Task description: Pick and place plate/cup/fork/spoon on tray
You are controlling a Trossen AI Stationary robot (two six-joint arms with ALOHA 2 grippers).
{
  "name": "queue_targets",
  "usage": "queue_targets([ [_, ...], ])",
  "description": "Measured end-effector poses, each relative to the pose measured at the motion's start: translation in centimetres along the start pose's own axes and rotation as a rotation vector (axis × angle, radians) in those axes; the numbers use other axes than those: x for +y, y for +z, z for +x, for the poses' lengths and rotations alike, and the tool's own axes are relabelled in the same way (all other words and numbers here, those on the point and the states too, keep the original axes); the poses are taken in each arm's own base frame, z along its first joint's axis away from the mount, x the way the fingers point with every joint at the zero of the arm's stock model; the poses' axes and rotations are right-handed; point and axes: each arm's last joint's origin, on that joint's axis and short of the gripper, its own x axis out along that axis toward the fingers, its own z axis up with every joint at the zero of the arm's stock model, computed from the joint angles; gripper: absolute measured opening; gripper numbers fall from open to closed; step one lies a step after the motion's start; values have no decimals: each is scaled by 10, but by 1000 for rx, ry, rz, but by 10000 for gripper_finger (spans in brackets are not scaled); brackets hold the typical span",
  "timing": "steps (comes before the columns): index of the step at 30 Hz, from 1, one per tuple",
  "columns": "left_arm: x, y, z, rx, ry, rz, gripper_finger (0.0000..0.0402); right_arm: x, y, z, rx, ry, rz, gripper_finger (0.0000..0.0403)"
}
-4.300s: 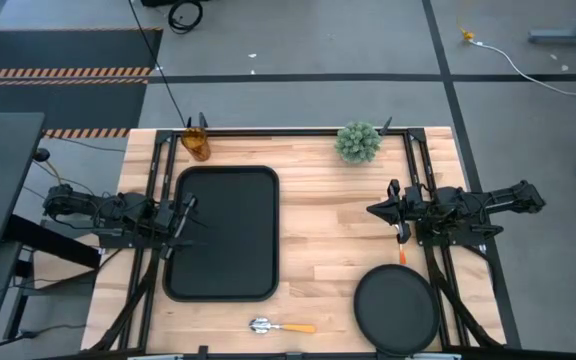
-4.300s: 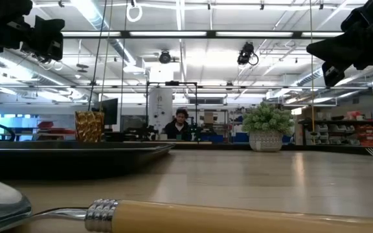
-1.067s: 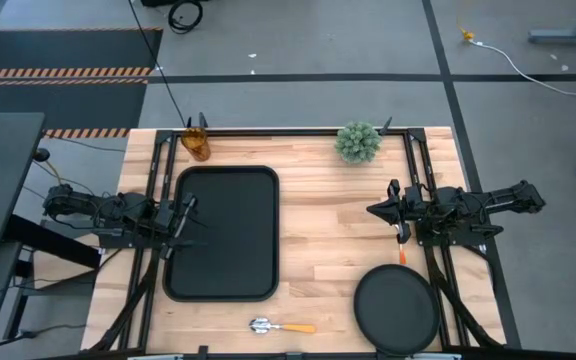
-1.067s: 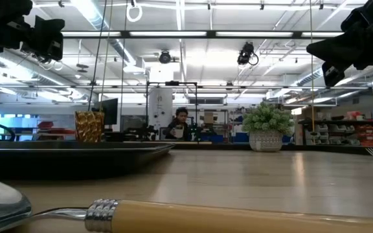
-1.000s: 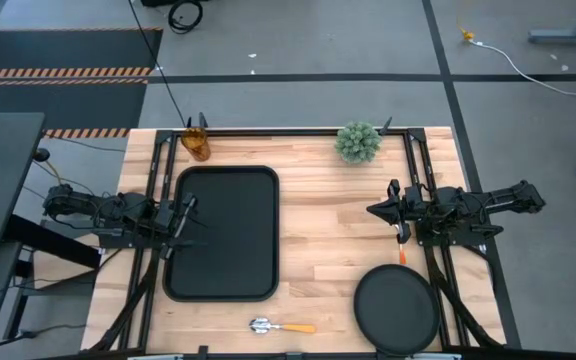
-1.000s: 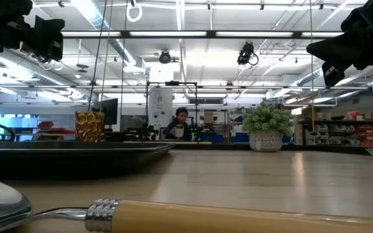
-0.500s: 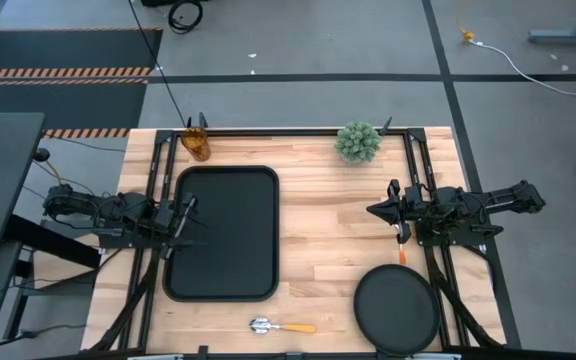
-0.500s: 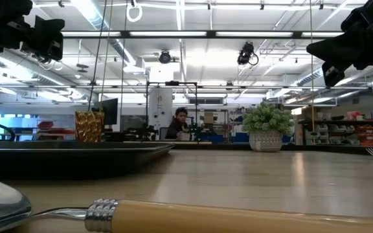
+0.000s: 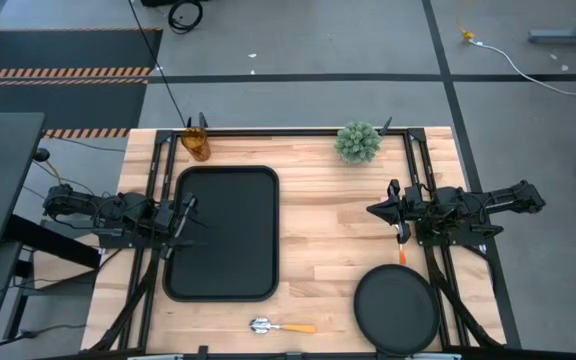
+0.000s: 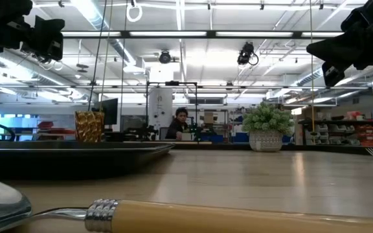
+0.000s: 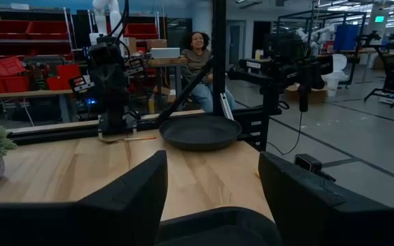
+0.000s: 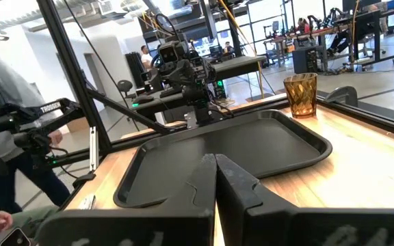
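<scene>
**Wooden table, both my arms parked**

Overhead: empty tray (image 9: 221,232) left, cup (image 9: 197,144) behind it, plate (image 9: 397,309) and spoon (image 9: 283,326) at the near edge.

Left wrist: left gripper (image 11: 211,184) fingers apart, empty.

Right wrist: right gripper (image 12: 215,184) closed, empty; here I read "TROSSEN" on a robot arm.

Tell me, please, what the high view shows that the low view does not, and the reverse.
Only the high view shows the round plate near the table's front right, the fork's orange handle under the right arm, and both arms whole. Only the low view shows the room behind, with a person at a desk. Both show the tray, the cup behind it, the plant, and the spoon at the front edge.
</scene>
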Motion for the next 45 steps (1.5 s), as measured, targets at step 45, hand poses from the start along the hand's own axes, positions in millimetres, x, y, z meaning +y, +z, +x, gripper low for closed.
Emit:
queue_targets([
  [45, 0, 10, 0, -97, 9, 6, 233, 0, 0, 0, 0, 0, 0, 9],
])
